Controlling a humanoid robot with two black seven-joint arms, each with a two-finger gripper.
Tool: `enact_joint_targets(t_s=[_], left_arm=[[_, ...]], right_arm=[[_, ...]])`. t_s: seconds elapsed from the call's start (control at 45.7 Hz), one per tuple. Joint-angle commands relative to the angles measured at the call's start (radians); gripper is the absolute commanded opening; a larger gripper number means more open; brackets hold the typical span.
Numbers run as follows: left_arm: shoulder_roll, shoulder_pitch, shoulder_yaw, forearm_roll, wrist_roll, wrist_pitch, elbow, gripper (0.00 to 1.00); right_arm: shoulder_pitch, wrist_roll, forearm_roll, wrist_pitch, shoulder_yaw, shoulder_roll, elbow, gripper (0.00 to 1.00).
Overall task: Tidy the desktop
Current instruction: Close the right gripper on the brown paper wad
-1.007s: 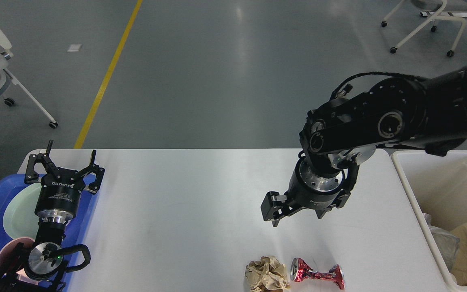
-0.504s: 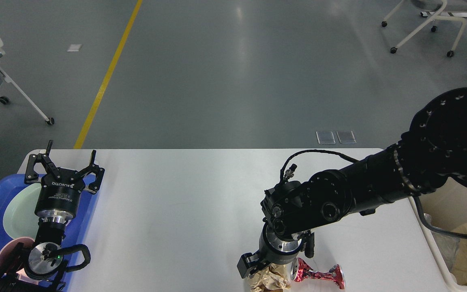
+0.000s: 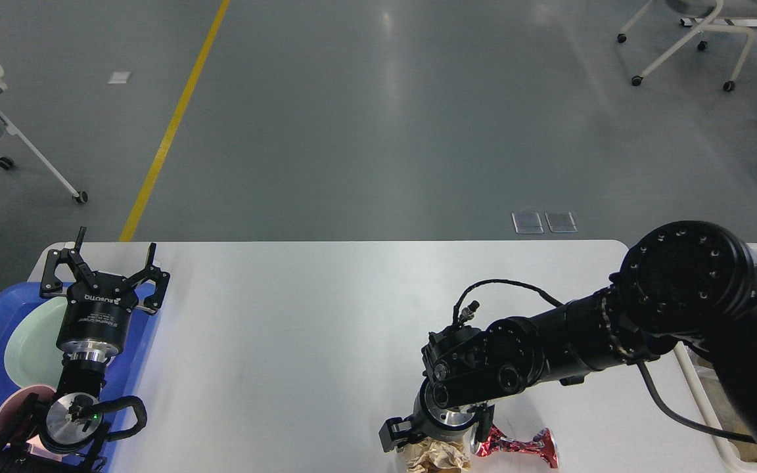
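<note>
desktop [image 3: 299, 315] | crumpled paper [image 3: 437, 454] | crushed red can [image 3: 516, 447]

floor: smooth grey concrete floor [image 3: 378, 118], glossy light patches | marking: diagonal yellow painted line [image 3: 171, 125] | furniture: white wheeled chair frames [image 3: 687, 39] top right, far left

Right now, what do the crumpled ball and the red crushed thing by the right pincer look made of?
The crumpled ball, just below the right pincer, looks like brown paper: matte tan, with sharp irregular creases. The red crushed thing looks like thin metal, probably an aluminium drink can: glossy red skin with bright glints, a pinched waist and round ends. Both lie on the desktop.
</note>
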Motion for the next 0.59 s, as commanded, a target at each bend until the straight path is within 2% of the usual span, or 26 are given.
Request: enact_joint_targets(t_s=[0.0, 0.175, 0.372, 0.569], left_arm=[[0.0, 0.0, 0.0, 0.0, 0.0, 0.0, 0.001, 0.96], [0.0, 0.0, 0.0, 0.0, 0.0, 0.0, -0.001, 0.96], [-0.002, 0.0, 0.0, 0.0, 0.0, 0.0, -0.001, 0.96], [0.0, -0.002, 0.0, 0.0, 0.0, 0.0, -0.001, 0.96]], right_arm=[[-0.006, 0.0, -0.001, -0.002, -0.014, 0.017, -0.007, 0.96], [-0.01, 0.002, -0.001, -0.002, -0.014, 0.021, -0.007, 0.93], [-0.017, 0.002, -0.001, -0.002, -0.038, 0.024, -0.01, 0.69], [-0.028, 0.002, 0.017, 0.001, -0.062, 0.031, -0.01, 0.21]])
